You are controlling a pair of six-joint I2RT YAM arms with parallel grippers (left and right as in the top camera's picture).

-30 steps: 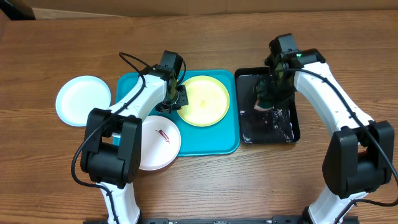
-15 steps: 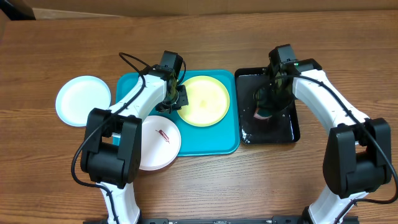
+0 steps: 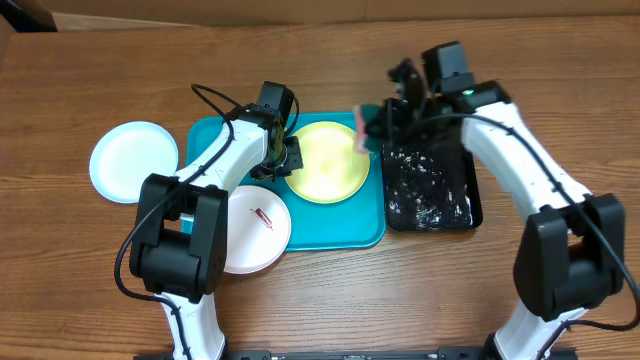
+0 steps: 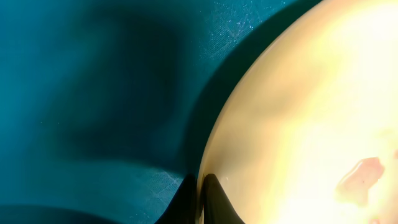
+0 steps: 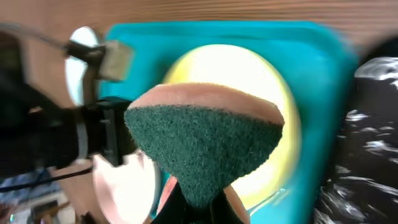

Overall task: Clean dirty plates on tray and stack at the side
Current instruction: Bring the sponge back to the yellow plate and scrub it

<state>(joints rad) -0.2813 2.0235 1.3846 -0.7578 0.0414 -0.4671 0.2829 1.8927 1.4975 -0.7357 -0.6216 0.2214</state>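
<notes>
The brown worktop [image 3: 320,290] holds a blue tray [image 3: 340,225] with the yellow-green plate [image 3: 328,165] on it; a black tray [image 3: 430,190] sits just beside. The left pincer [image 4: 200,202] pinches that plate's rim tight; the right pincer [image 5: 198,202] squeezes a sponge [image 5: 205,143] above the blue tray's edge.

Smooth plastic tray [image 3: 340,225], rough sponge [image 5: 205,143]

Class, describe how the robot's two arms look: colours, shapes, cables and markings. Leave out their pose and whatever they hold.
Both the left arm and the right arm have smooth white link shells joined by chunky black joint housings, with black wrist units and dark, tapered jaws. Thin black cables loop along each arm. A small green light glows near the right wrist. No lettering is legible.
</notes>
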